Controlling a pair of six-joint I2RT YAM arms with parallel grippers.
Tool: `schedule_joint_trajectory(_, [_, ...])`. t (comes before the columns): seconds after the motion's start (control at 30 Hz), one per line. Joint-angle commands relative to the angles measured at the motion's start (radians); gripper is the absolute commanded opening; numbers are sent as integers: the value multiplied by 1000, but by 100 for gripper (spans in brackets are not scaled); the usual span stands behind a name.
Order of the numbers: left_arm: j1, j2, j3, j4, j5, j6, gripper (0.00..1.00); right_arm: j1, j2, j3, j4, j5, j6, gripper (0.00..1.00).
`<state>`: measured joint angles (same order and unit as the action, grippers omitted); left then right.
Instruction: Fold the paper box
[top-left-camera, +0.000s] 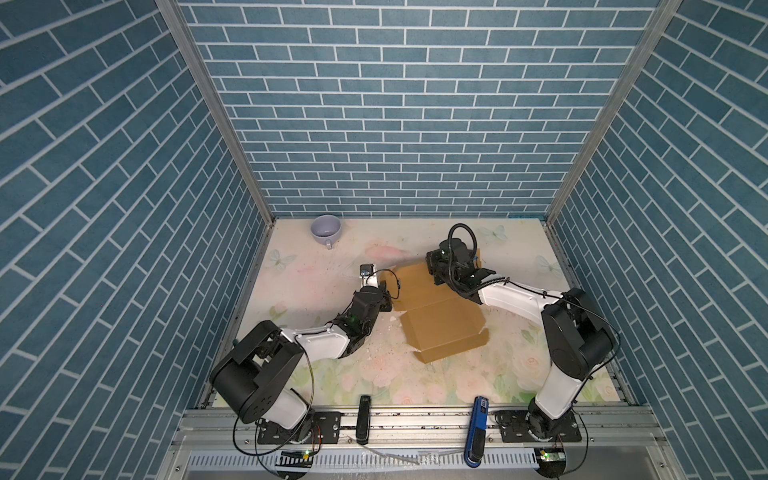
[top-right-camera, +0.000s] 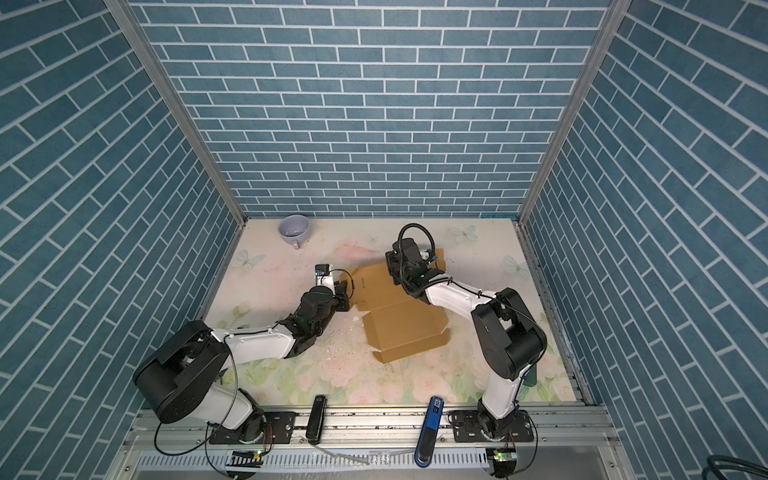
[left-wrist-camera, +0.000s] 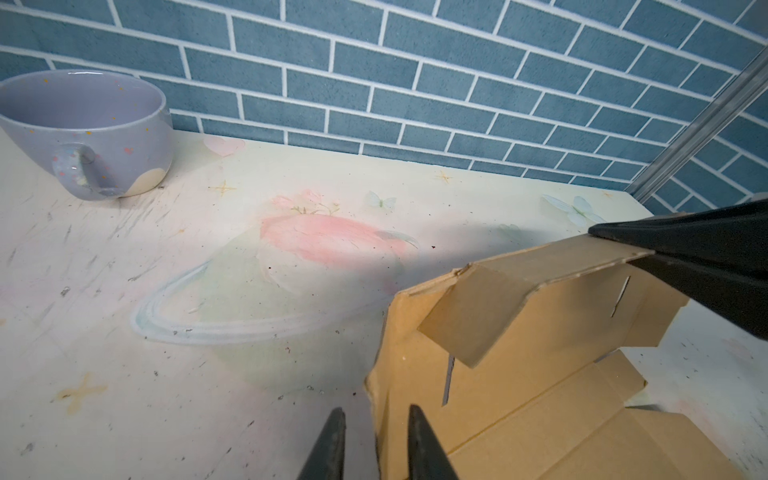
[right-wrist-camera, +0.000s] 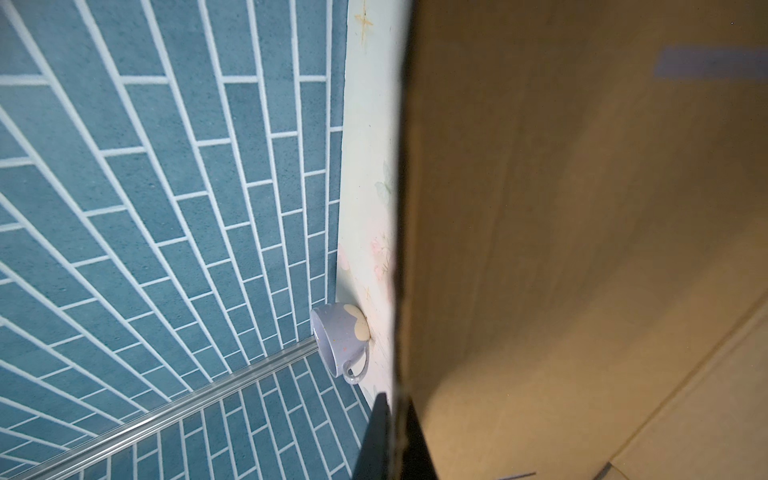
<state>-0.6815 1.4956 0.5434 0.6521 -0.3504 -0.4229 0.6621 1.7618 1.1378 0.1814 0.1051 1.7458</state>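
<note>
Item: paper box (top-left-camera: 442, 332), mid-table (top-left-camera: 332, 374), half-formed. Light, stiff cardboard that bends at creases; take by flap edges. Right hand (right-wrist-camera: 395, 432) clenched on raised flap; left hand (left-wrist-camera: 376, 449) unclenched, astride side edge.

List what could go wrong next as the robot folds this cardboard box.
1. The right gripper pinches only the rim of a raised flap of the box; a pull might slip off or tear it.
2. The left gripper stands open around the edge of a side wall, so the box may slide or that wall flop down.
3. A loose tab hangs inward near the pinched flap and could jam the fold.
</note>
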Motion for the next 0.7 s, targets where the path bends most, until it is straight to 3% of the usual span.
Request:
schedule_joint_trajectory(0.0, [-5,-34,-18,-24,-9,-10,35,3,-31,-39,37,-7,-41,4])
schedule_joint_trajectory(0.43, [-6,-137,-41,-154,-18,-11,43,1,-83,-156,186,-78,-164,4])
schedule_joint_trajectory(0.67, [-6,-171,-36,-236,6,-11,48,-19,-70,-203,355,-162,-198,4])
